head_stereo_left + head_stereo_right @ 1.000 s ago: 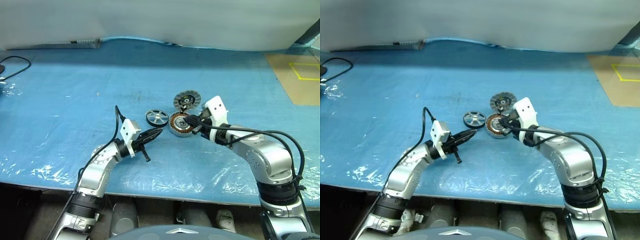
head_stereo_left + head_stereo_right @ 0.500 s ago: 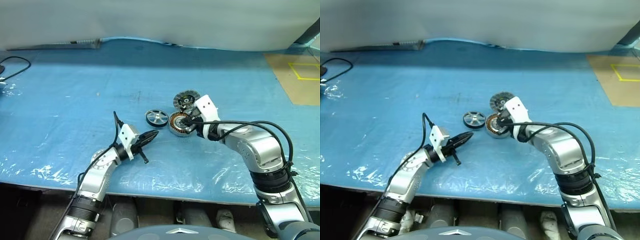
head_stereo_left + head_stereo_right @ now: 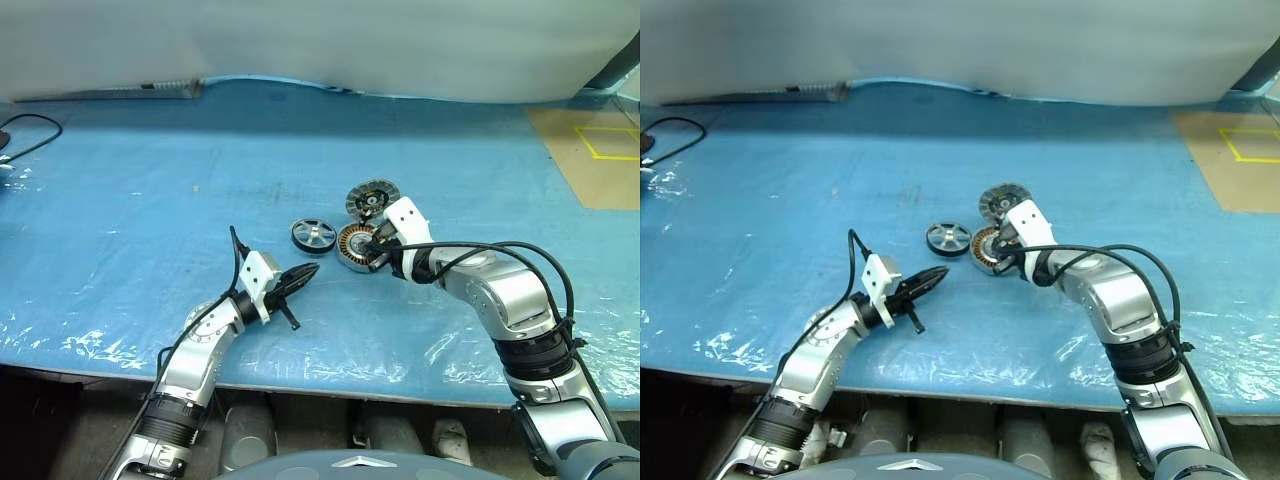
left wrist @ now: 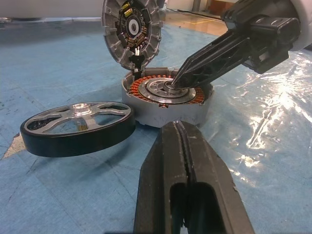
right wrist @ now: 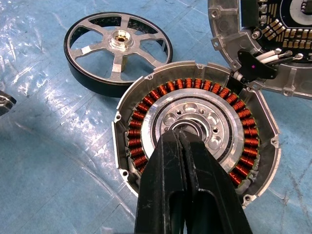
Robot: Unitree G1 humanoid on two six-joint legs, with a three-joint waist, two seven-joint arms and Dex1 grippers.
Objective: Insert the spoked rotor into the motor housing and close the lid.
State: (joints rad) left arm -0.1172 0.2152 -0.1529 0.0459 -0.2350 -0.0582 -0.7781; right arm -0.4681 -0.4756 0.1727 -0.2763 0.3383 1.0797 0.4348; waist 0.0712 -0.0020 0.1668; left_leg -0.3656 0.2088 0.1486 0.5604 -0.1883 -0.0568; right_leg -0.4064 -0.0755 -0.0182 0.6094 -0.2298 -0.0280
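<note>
I am watching the right pincer resting, fingers pressed together and gripping nothing, with its tip on the silver centre hub of the motor housing, just right of centre in the head view. The lid is leaning open at the housing's far edge, its inner side facing the camera. The spoked rotor is lying flat on the blue counter just left of the housing, not yet inserted. The left pincer is hovering lower left of the rotor, fingers closed together and empty, pointing toward both parts.
</note>
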